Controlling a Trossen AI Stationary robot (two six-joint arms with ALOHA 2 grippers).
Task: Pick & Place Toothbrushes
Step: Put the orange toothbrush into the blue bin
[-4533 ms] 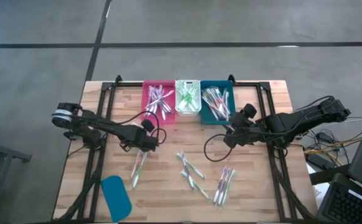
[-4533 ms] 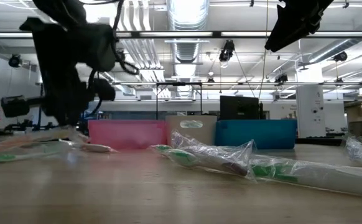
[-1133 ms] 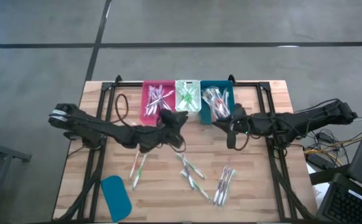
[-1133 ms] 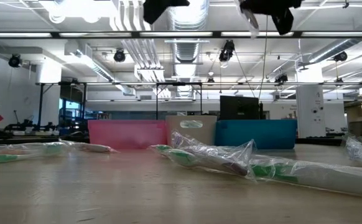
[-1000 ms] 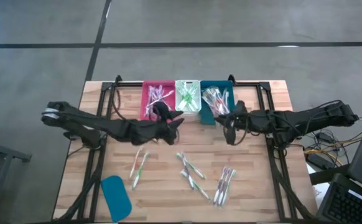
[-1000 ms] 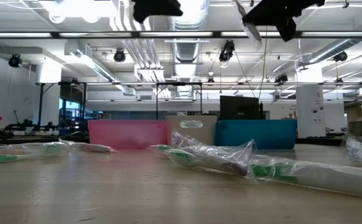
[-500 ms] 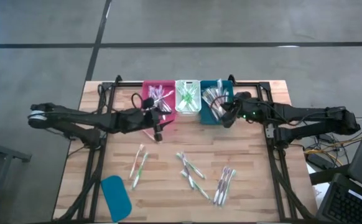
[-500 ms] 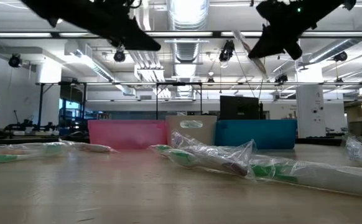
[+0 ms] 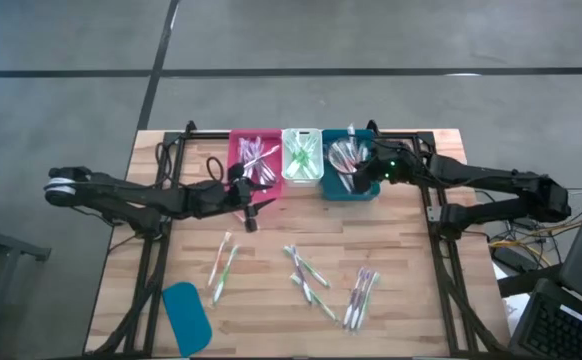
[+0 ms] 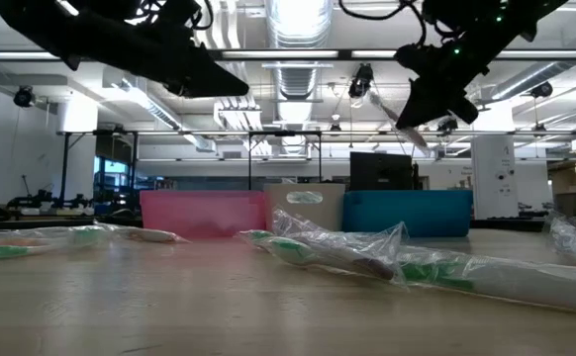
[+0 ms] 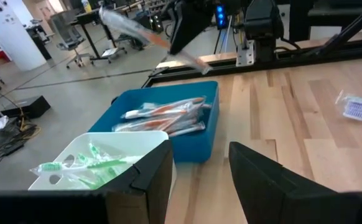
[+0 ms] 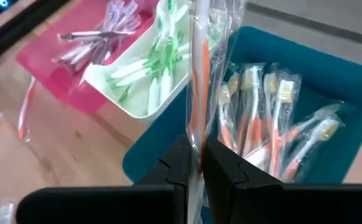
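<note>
1. light wooden slatted table (image 9: 411, 300) with a black metal frame – both dark arms reach across it toward the far edge.
2. three rectangular plastic bins stand side by side at the far edge: pink bin (image 9: 239, 178) on the left, white bin (image 9: 301, 177) in the middle, teal-blue bin (image 9: 337, 192) on the right; each holds plastic-wrapped toothbrushes – purple ones, green ones (image 11: 84, 163) and orange ones (image 12: 274, 134).
3. flat teal rounded-rectangle lid (image 9: 185, 312) lies at the near left of the table, well apart from the bins.
4. left gripper (image 9: 250, 214) hangs just in front of the pink bin, fingers apart, nothing between them.
5. right gripper (image 12: 194, 163) is over the teal-blue bin, fingers clamped on one thin wrapped toothbrush with orange accents (image 12: 198, 68) held at a slant in its clear wrapper.
6. loose wrapped toothbrushes lie on the table nearer the front: a pair on the left (image 9: 222, 266), a scattered group in the centre (image 9: 308, 278), a cluster on the right (image 9: 360, 295).
</note>
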